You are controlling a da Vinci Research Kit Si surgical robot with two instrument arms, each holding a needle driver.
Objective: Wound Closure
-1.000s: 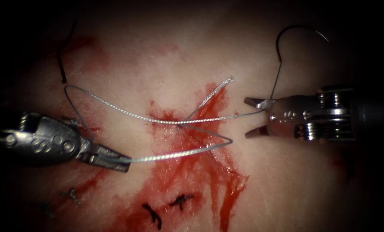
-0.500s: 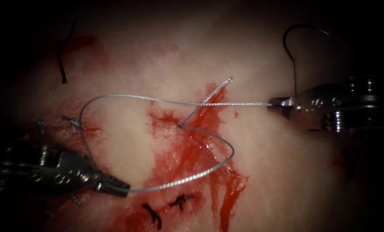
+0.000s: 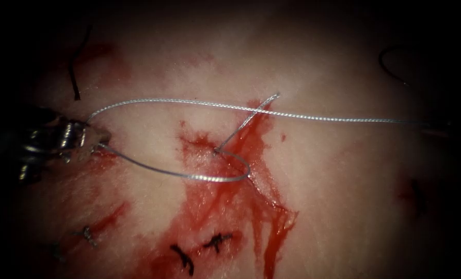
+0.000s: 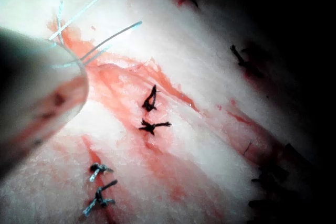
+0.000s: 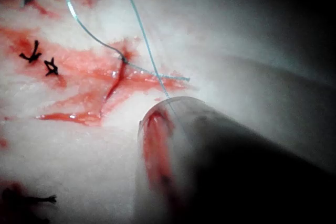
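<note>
The cut (image 3: 251, 134) runs through the tissue's red middle. The silver thread (image 3: 313, 117) enters the tissue at the cut's left lip (image 3: 216, 151), and its short free tail (image 3: 275, 96) lies above. My left tool (image 3: 93, 138) is at the far left, shut on the thread where the upper strand and the small lower loop (image 3: 199, 178) meet. The upper strand runs taut to my right tool (image 3: 439, 126), dim at the right edge, shut on it; the same tool (image 5: 163, 114) has the thread leading to it. The curved needle (image 3: 384, 66) hangs free at the upper right, outside the tissue.
Dark knotted stitches (image 3: 217, 240) sit low on the cut, with more (image 3: 88, 235) at the lower left. A dark cut end of thread (image 3: 75, 77) lies at the upper left. Red fluid (image 3: 271, 222) streaks downward from the cut.
The left tool moved up and to the left, and the right tool drew away to the right. The thread pulled straighter, its loops shrank, and the needle moved right.
</note>
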